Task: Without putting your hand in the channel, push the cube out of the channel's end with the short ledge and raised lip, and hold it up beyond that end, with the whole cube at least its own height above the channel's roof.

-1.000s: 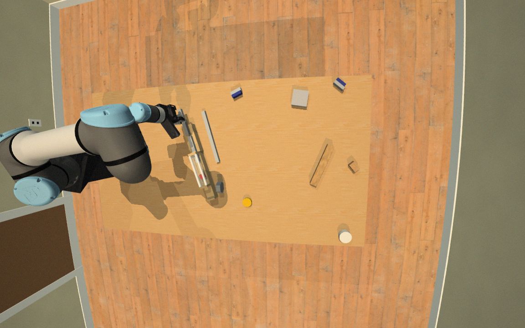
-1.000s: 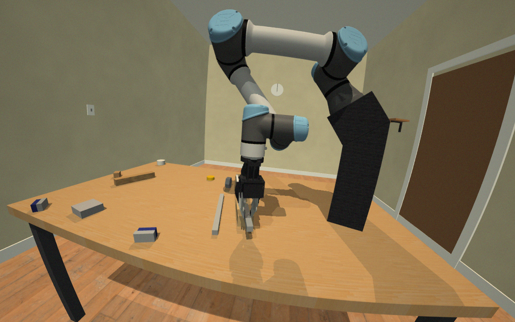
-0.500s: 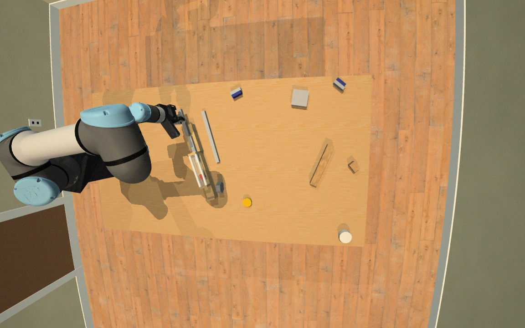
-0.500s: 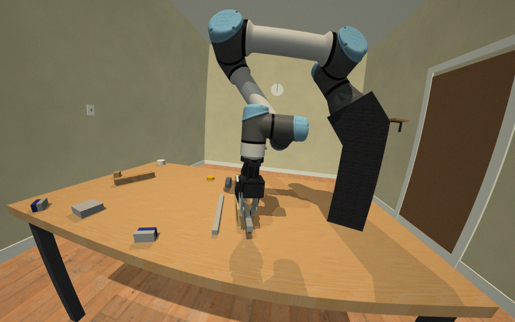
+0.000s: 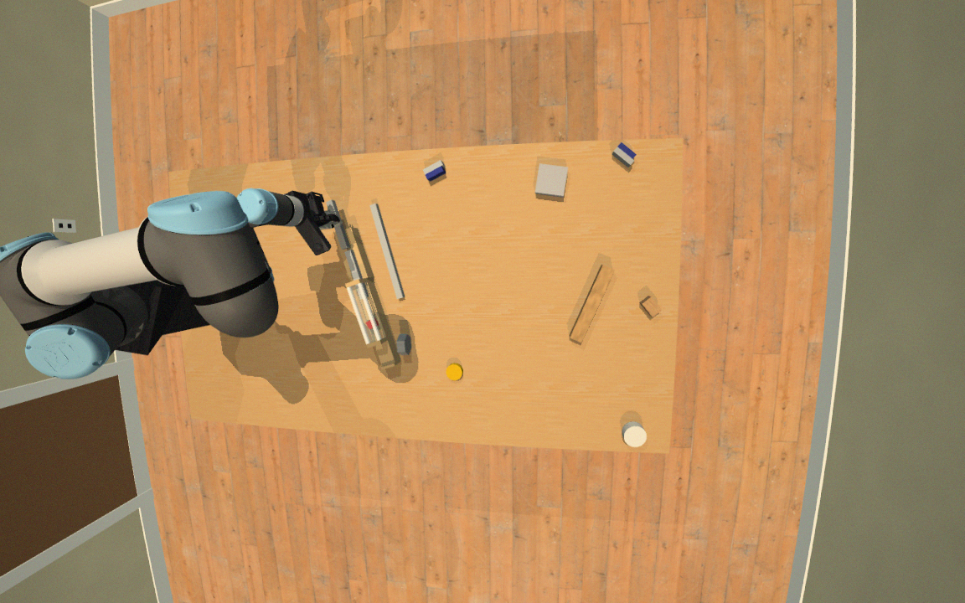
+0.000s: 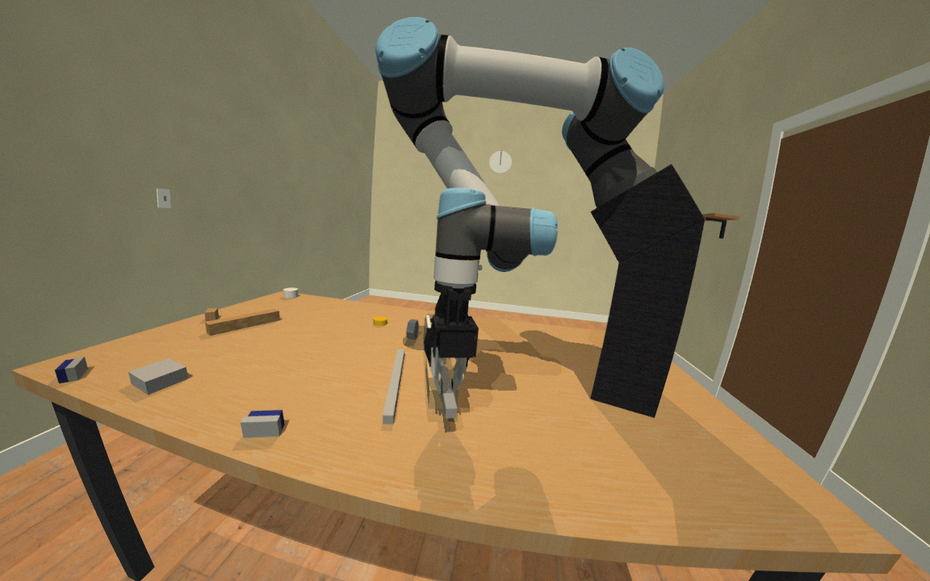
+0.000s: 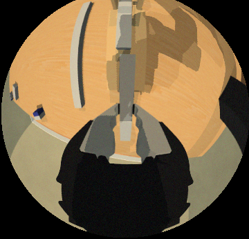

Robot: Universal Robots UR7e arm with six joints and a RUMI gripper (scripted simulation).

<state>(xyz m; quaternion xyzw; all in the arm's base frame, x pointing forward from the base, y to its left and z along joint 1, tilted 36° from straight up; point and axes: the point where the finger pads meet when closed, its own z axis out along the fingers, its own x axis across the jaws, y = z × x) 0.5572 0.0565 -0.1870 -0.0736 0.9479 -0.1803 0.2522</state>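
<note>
Cube [image 5: 370, 323]: a small red item, seen from above inside the transparent channel [image 5: 366, 311], well ahead of the jaws along the line of the held tool. It remains within the channel walls and is not raised.

Gripper [image 7: 126, 118]: jaws narrow, clamped on the near end of a grey rod [image 7: 126, 82]. The fingers flank the rod on both sides. The rod extends straight forward from the jaws, low over the table [image 6: 540, 462], towards the channel's nearer mouth. Whether its tip has entered the channel cannot be determined.

Second grey rod [image 5: 387, 251]: lies flat, just to one side of the held rod and roughly parallel, not touching.

Beyond the channel's far end: a small dark grey block [image 5: 403, 344] just beside it, and a yellow disc [image 5: 454, 371] further off.

Well clear of the jaws: a wooden plank [image 5: 590, 299], a grey slab [image 5: 550, 180], and a white cylinder [image 5: 633, 435].
</note>
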